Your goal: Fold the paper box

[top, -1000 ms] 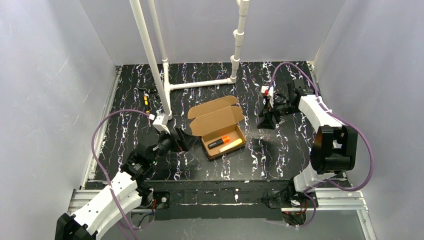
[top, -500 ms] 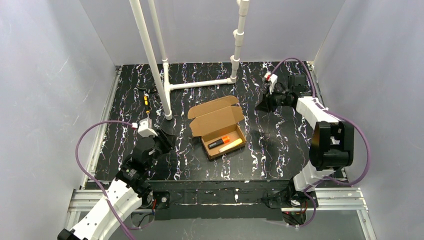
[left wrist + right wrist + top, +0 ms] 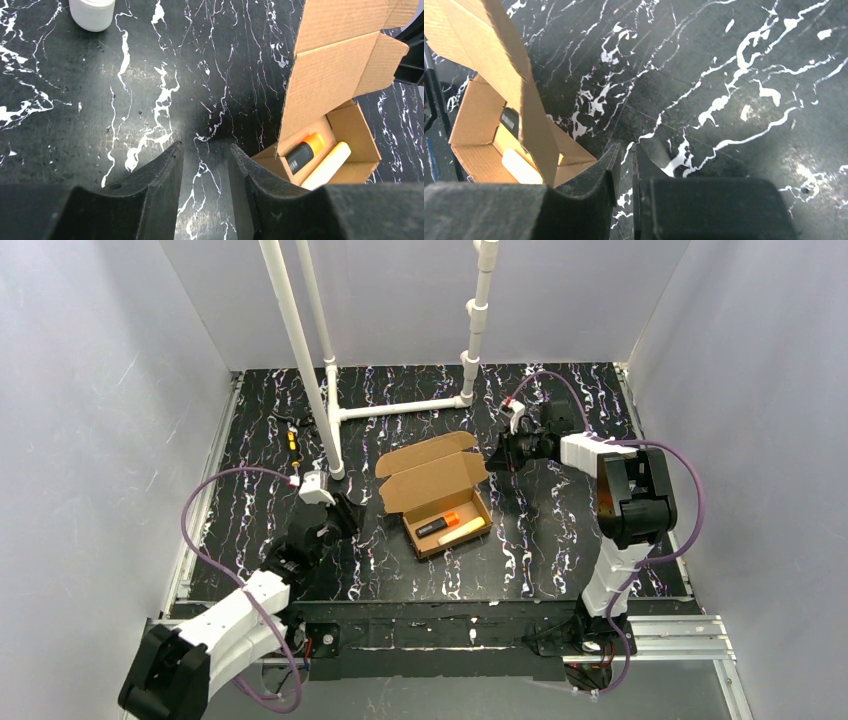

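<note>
I am positioning both grippers beside the box [image 3: 436,496], its lid standing open. Left gripper [image 3: 205,165] is partly parted and empty; right gripper [image 3: 625,165] is nearly closed and empty. Next, I judge, the lid needs pushing down.

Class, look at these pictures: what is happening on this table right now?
Two robot arms flank an open paper box on a black marbled table. Its lid stands up, and an orange and black marker and a pale stick lie inside. The left pincer is part open and empty beside the box; the right pincer is nearly shut, holding nothing. Neither touches the box, so the lid is not yet folded down.
</note>
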